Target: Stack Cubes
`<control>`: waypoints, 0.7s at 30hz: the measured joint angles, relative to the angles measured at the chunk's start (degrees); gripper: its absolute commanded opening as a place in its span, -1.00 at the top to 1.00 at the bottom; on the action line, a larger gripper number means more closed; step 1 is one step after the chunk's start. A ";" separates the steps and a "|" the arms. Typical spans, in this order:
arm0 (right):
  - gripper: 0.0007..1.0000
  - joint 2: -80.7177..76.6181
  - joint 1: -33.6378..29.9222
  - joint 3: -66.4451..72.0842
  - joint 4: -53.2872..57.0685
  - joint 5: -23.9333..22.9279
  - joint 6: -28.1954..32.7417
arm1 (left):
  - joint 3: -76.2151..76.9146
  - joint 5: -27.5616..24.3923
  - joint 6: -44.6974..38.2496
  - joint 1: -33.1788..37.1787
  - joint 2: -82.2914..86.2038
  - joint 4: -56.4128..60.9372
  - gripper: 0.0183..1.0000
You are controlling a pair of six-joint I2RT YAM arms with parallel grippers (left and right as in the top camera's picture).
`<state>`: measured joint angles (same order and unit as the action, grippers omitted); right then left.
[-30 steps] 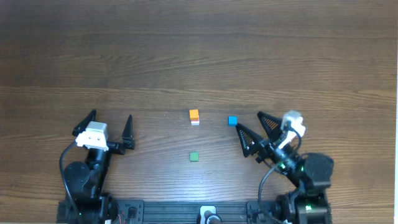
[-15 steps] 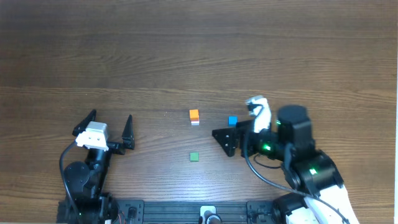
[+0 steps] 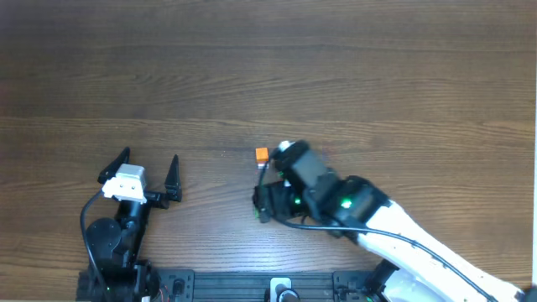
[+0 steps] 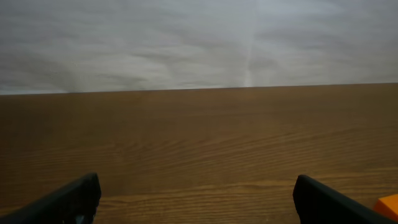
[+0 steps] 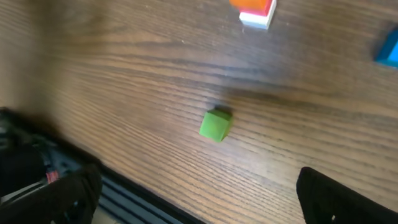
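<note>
From above, the left hand (image 3: 149, 159) is wide open near the left of the brown table (image 3: 268, 67), holding nothing. The right arm reaches across the middle, beside the orange cube (image 3: 262, 154).

From the left wrist, the table runs far back to a white wall (image 4: 199, 37).

From the right wrist, the right hand (image 5: 199, 180) is wide open and holds nothing. The green cube (image 5: 216, 125) lies on the table below it, untouched. Farther off, the orange cube sits on a white cube (image 5: 256, 20), with the blue cube (image 5: 388, 46) apart from them.

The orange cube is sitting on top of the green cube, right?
Not quite. The orange cube is sitting on top of a white cube. The green cube lies by itself, apart from them. The right wrist view shows this.
</note>
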<state>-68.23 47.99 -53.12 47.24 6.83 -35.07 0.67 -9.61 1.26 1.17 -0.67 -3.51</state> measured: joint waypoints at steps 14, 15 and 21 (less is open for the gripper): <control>-0.99 -17.09 10.08 -3.54 2.14 -10.97 -14.88 | 0.00 0.00 0.00 0.00 0.00 0.00 -1.00; -0.98 -18.01 10.29 -3.54 1.88 -11.13 -15.50 | 0.00 0.00 0.00 0.00 0.00 0.00 -1.00; -0.99 -22.43 11.76 -3.61 -1.44 -11.61 -18.40 | 0.00 0.00 0.00 0.00 0.00 0.00 -1.00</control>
<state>-90.65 59.75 -56.73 45.80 -4.78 -53.47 0.67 -9.61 1.26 1.17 -0.67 -3.51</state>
